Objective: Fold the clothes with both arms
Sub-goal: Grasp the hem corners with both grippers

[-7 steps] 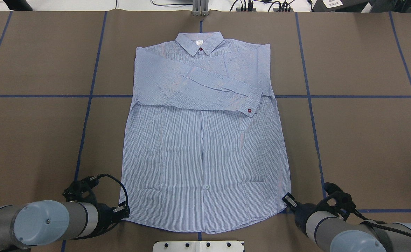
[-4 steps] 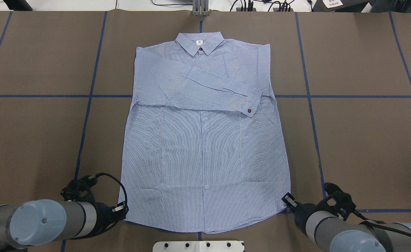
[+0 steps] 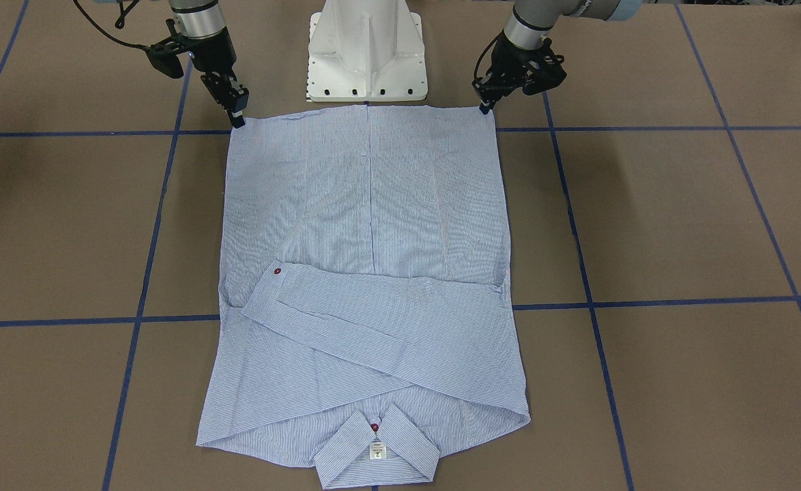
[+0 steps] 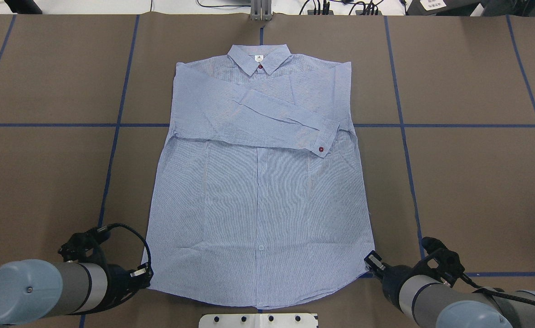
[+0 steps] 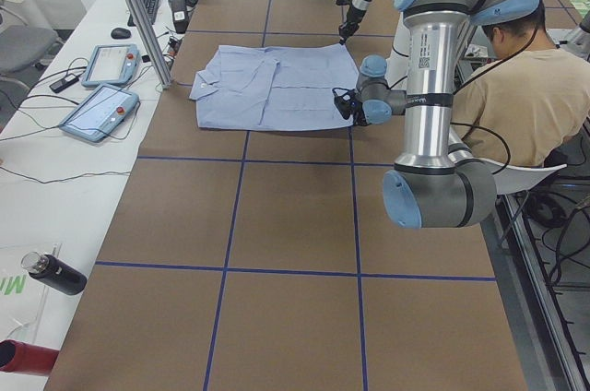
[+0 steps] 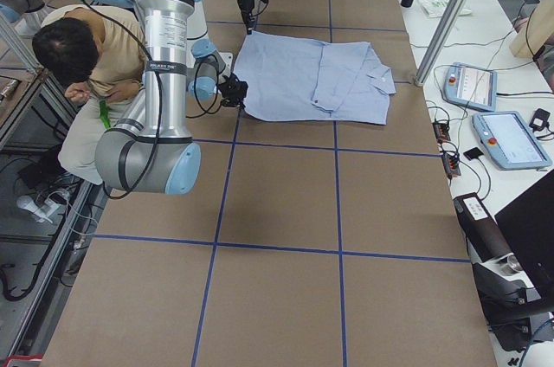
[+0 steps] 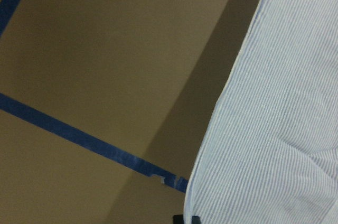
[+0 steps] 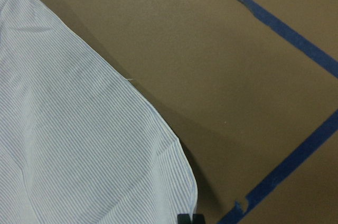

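Brown counter [image 3: 646,218] with blue tape lines [image 3: 646,128] carries the shirt [image 3: 366,204], flat, a sleeve [image 3: 373,307] folded across its chest. Front view: left pincer [image 3: 486,106] and right pincer [image 3: 237,117] each clamp a hem corner. Overhead: the collar [image 4: 259,57] lies farthest from the arms. Wrist views: both corners raised, shadowed.

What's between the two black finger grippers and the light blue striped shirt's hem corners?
Nothing visible. Left gripper and right gripper each sit on a hem corner of the light blue striped shirt, apparently pinching it.
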Controlling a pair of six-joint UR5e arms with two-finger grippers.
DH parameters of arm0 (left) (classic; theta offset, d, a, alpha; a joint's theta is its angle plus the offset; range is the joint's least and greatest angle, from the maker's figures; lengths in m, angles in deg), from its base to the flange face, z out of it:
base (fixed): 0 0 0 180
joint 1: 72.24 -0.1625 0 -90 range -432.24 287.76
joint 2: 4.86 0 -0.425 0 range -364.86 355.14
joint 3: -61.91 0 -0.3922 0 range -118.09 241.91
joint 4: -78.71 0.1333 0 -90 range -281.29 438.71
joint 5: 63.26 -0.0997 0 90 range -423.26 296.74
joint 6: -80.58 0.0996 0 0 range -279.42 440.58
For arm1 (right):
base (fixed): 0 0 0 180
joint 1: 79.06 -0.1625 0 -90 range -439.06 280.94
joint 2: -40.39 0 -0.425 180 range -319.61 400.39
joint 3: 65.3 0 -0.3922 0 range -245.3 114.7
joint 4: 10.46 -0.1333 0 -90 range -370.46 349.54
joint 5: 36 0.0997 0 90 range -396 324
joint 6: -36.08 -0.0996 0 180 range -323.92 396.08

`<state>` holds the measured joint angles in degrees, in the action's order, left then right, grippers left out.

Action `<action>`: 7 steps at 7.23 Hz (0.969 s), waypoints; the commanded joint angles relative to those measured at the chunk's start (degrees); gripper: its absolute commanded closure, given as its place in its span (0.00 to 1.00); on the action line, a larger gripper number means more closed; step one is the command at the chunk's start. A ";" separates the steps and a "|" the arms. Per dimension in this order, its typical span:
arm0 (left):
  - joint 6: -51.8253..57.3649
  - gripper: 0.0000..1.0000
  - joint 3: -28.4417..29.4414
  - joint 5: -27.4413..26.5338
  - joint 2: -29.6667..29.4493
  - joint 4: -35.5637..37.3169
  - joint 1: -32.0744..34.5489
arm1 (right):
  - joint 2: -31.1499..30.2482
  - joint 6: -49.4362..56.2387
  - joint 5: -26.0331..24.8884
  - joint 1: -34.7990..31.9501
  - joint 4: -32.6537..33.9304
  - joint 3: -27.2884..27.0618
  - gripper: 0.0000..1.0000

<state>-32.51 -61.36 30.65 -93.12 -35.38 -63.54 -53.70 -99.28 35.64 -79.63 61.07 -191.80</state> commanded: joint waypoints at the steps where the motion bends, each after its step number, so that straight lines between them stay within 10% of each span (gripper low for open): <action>1: -3.33 1.00 -2.67 -0.13 2.73 -0.17 0.00 | -0.04 -0.16 0.95 1.35 0.10 -2.52 1.00; 5: -4.18 1.00 -5.49 2.49 -1.89 -1.74 1.48 | -1.18 -0.16 2.36 1.19 0.54 -6.38 1.00; 7: 3.64 1.00 -4.53 5.74 -5.78 -1.84 12.43 | -0.22 0.19 7.50 -7.47 0.54 -7.28 1.00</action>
<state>-32.63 -66.51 34.13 -96.80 -37.09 -57.10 -54.61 -99.25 39.71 -82.15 61.60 -198.64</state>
